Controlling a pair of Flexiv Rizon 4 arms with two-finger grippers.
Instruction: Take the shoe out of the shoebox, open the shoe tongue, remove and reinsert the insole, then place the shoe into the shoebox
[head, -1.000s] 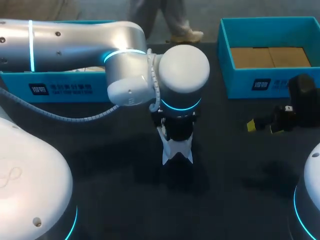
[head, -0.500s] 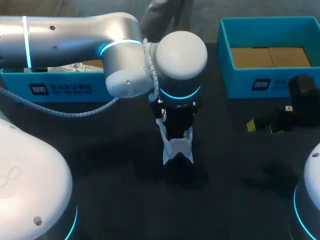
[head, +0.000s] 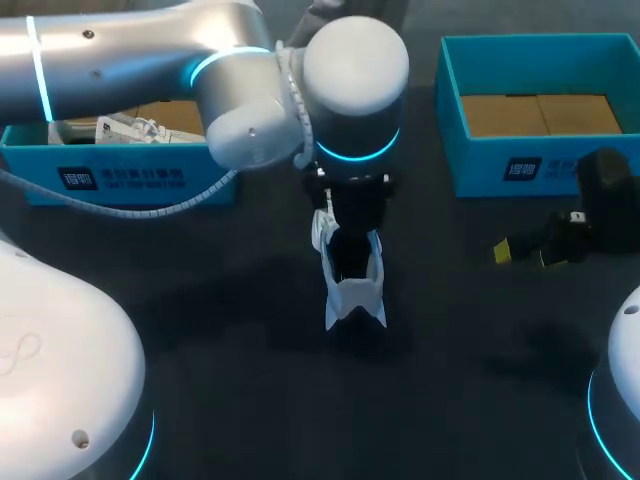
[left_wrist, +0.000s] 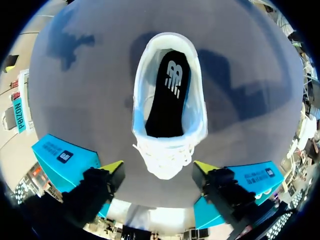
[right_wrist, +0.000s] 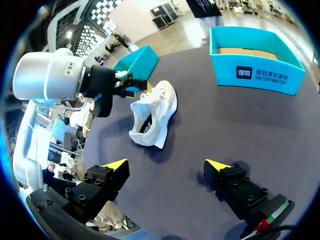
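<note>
White sneaker is sitting upright mid-worktop, black insole lying inside; left gripper is hovering over its laced end, fingers spread, not pinching it; right gripper is hanging well apart, fingers spread.

Upper left of the head view, there's the left arm: brushed silver tubes banded with glowing cyan rings, a fat white domed cap on the joint, and a grey ribbed cable looping beneath. Glossy white bases bulge in at the lower corners, the left base dotted with small screw holes, the right base edged in cyan. At the wrists, the left gripper and right gripper both show chunky black fingers with wedge-shaped yellow tips, the right's pocked with screw holes and trailing a red, green and white wire bundle at lower right.
</note>
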